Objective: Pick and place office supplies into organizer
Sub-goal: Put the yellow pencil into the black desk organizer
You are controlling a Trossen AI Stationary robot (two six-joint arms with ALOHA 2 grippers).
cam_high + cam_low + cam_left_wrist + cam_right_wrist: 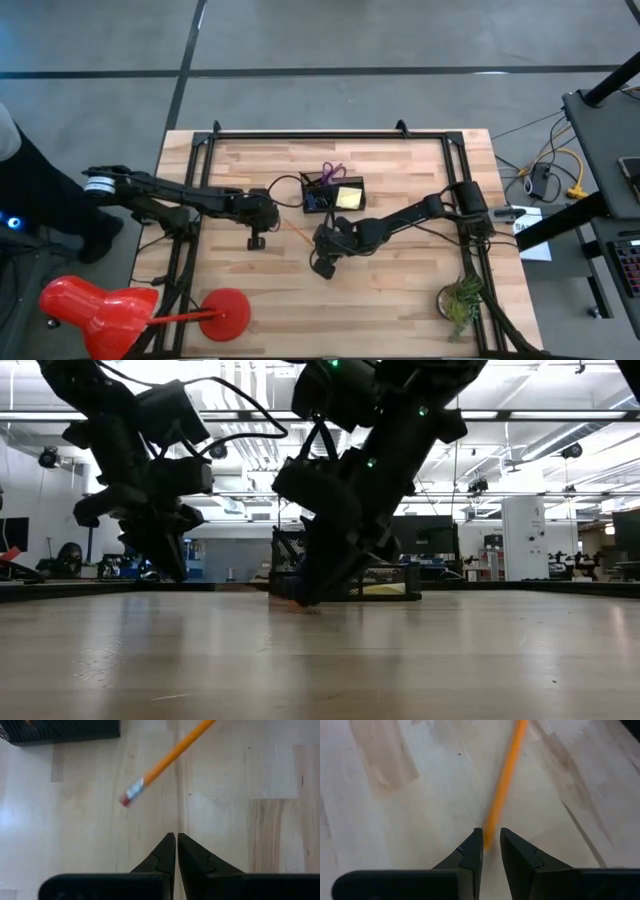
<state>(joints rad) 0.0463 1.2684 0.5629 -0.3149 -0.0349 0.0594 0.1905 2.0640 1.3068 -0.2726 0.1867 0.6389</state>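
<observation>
My right hand (489, 845) sits low over the pale wooden tabletop (395, 795), its two dark fingers (470, 855) only narrowly parted with the near end of the long orange pencil (506, 775) lying in the gap between them; I cannot tell whether the pads actually touch it. From there the pencil runs straight ahead of the hand across the boards. Seen from above, that hand (325, 262) is just in front of the small black rectangular organizer box (334, 193), which stands near it with purple-handled scissors (332, 171) sticking out and a yellow sticky-note pad (349, 196) in one section. My left hand (176, 851) waits to the other side of the pencil, fingers pressed together and holding nothing, with the pencil's pink eraser end (128, 798) just ahead of its tips and a corner of the black box beyond.
</observation>
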